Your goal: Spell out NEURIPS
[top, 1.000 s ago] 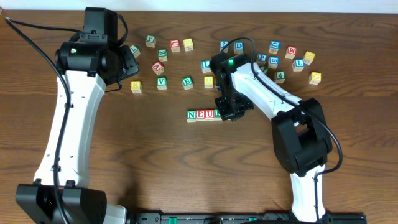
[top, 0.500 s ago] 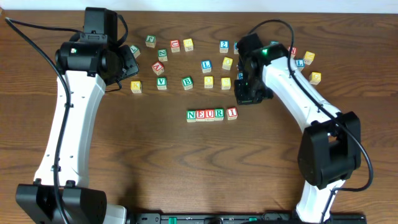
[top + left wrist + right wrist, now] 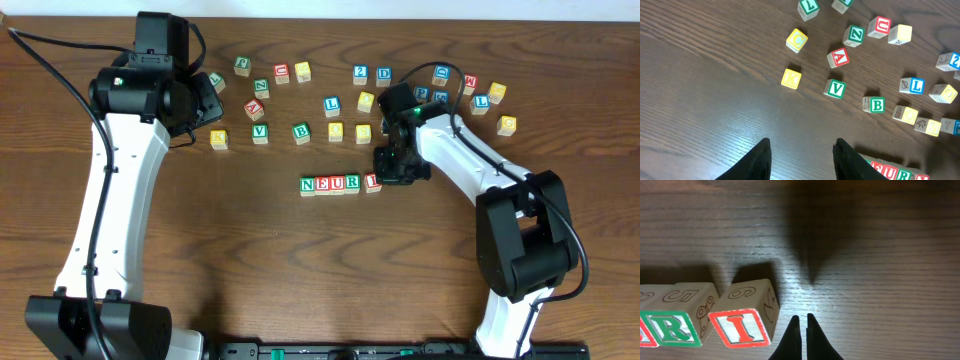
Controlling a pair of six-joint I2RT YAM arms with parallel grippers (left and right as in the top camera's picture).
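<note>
Loose cubes litter the far half of the bench (image 3: 250, 260): green V cube (image 3: 260, 131), green B cube (image 3: 301, 131), blue L cube (image 3: 331, 104), blue 2 cube (image 3: 360, 72) & D cube (image 3: 384, 74), red A cube (image 3: 253, 107), several yellow ones, plus a tight cluster (image 3: 481, 100) behind the right arm (image 3: 470, 165), which hides part of it. The word row (image 3: 335, 184) sits mid-bench: five cubes, N-E-U-R-I, side by side, long axis running left-right, letters face-up & reading upright from the robot's side. Rt wrist view: I cube (image 3: 742, 325) is the right end, turned a bit off square vs the R cube (image 3: 672, 325), a 6 on its far face. Right fingers (image 3: 791, 340) are pressed together, holding nothing, tips low just right of the I cube, not touching it. Left fingers (image 3: 759, 162) stand apart w/ nothing betw. them, high over the far-left cubes, well apart from the row. Bench is dark brown wood grain w/ a glare patch & the arm's shadow near the I cube; pale wall strip (image 3: 400, 8) along the far edge, black rail (image 3: 350, 350) at the near edge.
</note>
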